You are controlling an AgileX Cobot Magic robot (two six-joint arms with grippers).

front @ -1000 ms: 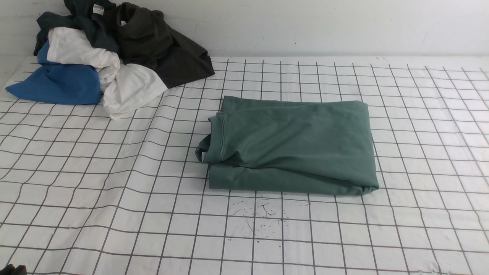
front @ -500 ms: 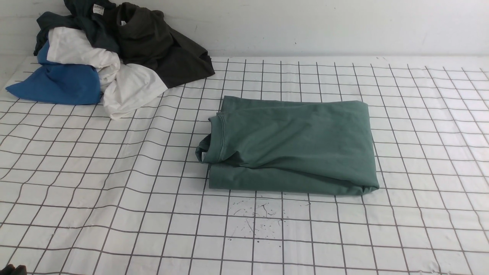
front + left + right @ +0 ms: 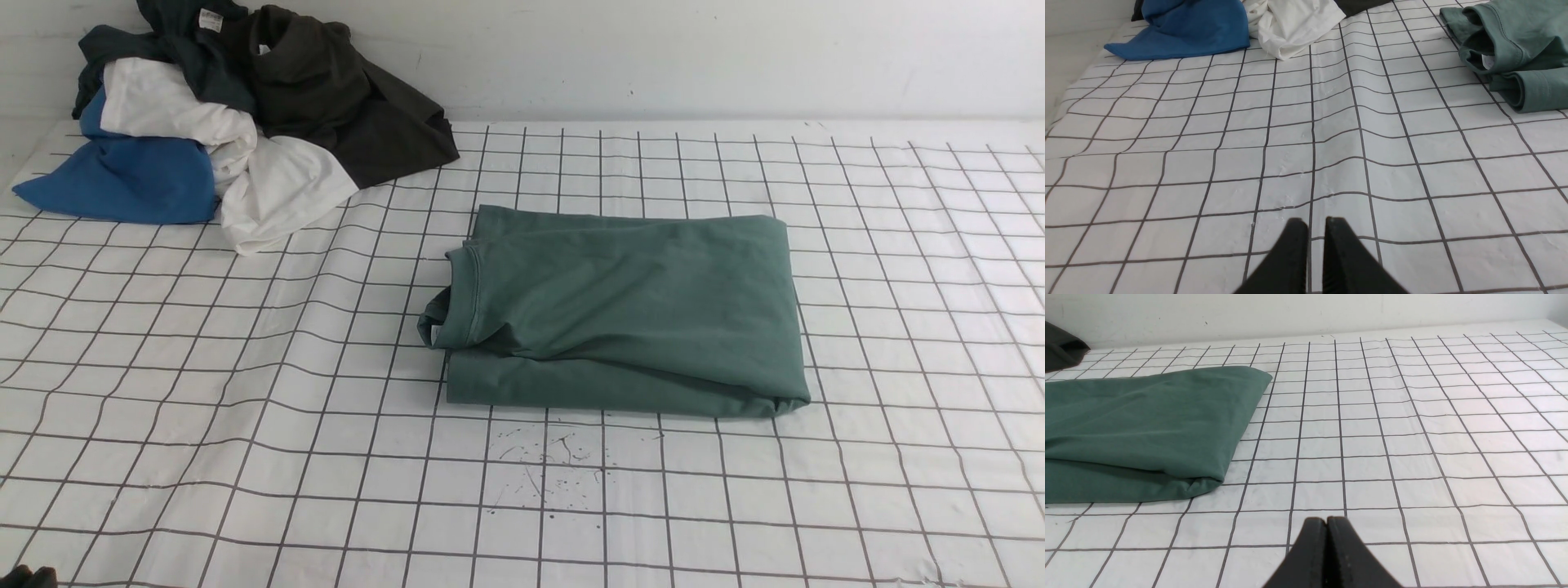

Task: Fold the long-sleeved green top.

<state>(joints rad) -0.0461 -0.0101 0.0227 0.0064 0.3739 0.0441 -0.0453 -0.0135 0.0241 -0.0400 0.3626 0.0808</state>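
Front view: the green long-sleeved top (image 3: 629, 314) is seen folded into a thick rectangular bundle near the middle of the grid-patterned cloth (image 3: 245, 457), its ribbed crew neck (image 3: 461, 298) turned toward the robot's left. Its muted sage fabric is layered, with soft creases and a rolled edge along the near side. No logo is visible. A small white tag is glimpsed inside the collar in the left wrist view, possibly printed, but nothing can be read. The left gripper (image 3: 1314, 224) is held nearly closed, a thin slit left between its fingers, empty. The right gripper (image 3: 1326, 522) is pressed fully together, empty.
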